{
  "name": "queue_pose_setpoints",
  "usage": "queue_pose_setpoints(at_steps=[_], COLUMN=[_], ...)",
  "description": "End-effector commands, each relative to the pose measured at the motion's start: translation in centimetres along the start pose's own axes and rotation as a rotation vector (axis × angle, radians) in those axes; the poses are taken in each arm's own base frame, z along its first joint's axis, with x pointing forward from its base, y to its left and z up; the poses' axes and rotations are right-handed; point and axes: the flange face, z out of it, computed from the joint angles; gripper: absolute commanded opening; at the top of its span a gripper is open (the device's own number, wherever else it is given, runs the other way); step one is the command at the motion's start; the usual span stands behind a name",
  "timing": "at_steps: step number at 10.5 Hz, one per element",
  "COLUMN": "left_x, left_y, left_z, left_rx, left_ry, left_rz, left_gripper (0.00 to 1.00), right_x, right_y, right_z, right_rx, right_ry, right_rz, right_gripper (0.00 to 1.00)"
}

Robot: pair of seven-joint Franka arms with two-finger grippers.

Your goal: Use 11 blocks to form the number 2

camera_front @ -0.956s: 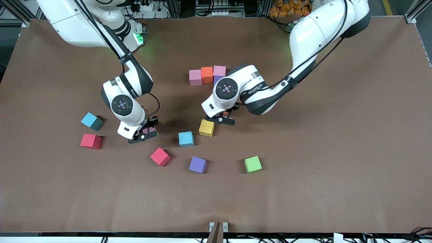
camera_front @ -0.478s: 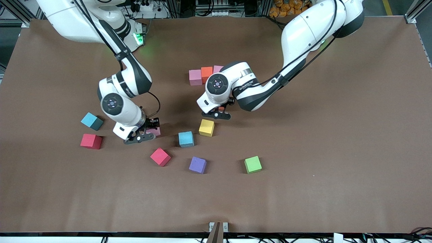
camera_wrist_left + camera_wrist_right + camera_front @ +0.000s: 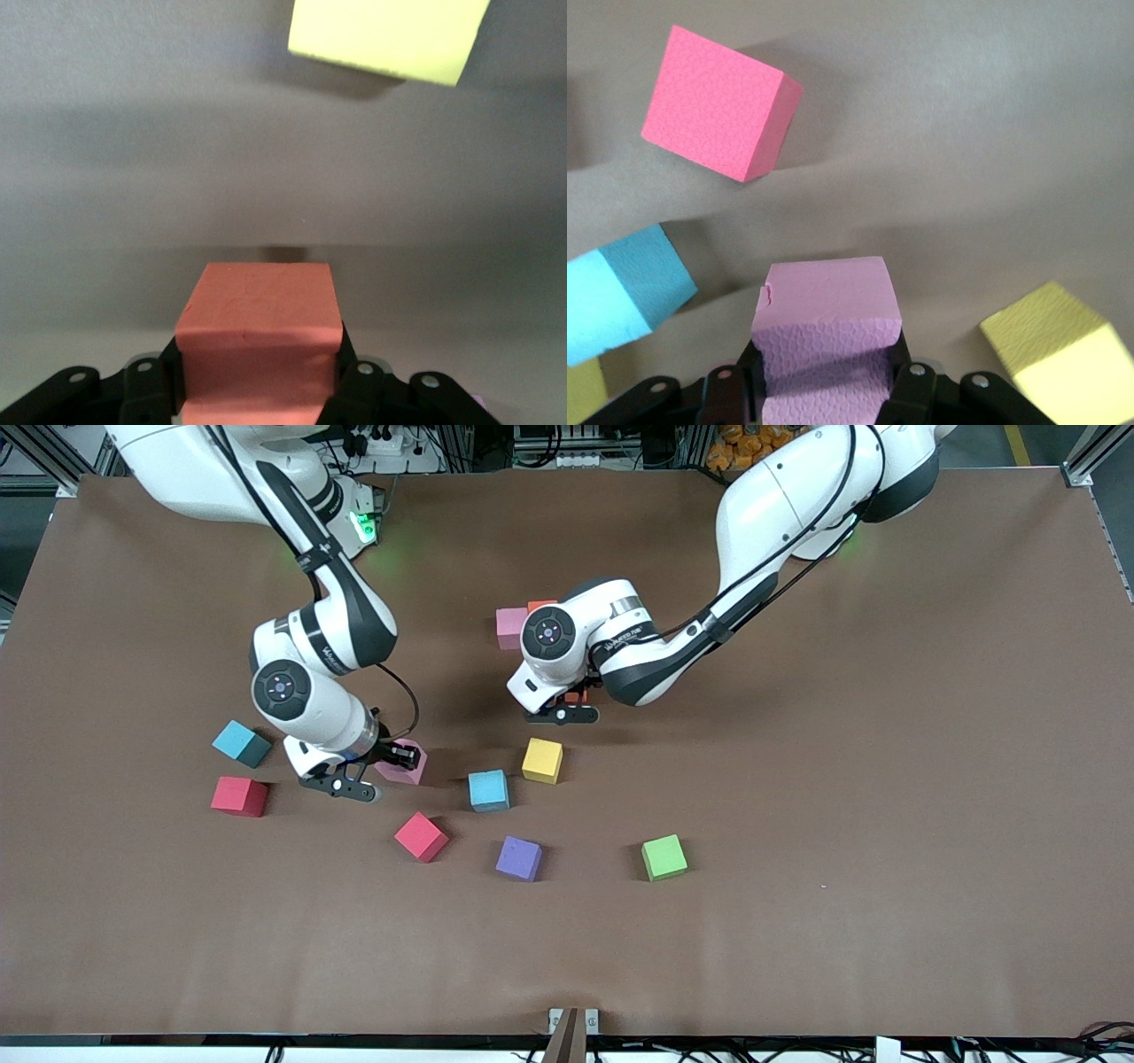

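My left gripper (image 3: 574, 701) is shut on an orange block (image 3: 260, 329) and hangs over the table between a yellow block (image 3: 542, 760) and the row by the arms' bases. Of the number 2 only a pink block (image 3: 511, 625) and the edge of an orange one (image 3: 541, 605) show; the left wrist hides the rest. My right gripper (image 3: 393, 761) is shut on a pink block (image 3: 824, 341), low over the table beside a red block (image 3: 421, 836). In the right wrist view the fingers (image 3: 914, 390) squeeze its sides.
Loose blocks lie nearer to the front camera: light blue (image 3: 488, 789), purple (image 3: 519, 857), green (image 3: 664, 856). Toward the right arm's end lie another light blue block (image 3: 241, 742) and a red one (image 3: 239, 795). The brown table (image 3: 842, 779) is bare toward the left arm's end.
The right gripper has shut on the pink block and has risen a little. The left gripper has carried the orange block away from the yellow block, toward the row.
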Motion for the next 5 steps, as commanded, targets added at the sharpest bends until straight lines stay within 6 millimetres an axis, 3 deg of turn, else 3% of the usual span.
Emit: queue_pose_setpoints(at_steps=[1,5], left_x=[-0.46,-0.52], left_y=[-0.5,-0.52], left_z=[0.94,1.76], left_rx=[0.039,-0.015], left_ry=[0.026,0.056], left_rz=[-0.002,0.0], left_gripper=[0.0,0.0], right_x=[-1.64,-2.14], right_y=[-1.37,-1.52], right_z=[-0.15,0.17], right_rx=[0.001,-0.011], right_ry=[0.01,0.0], right_rz=[0.217,0.353], right_gripper=[0.0,0.0])
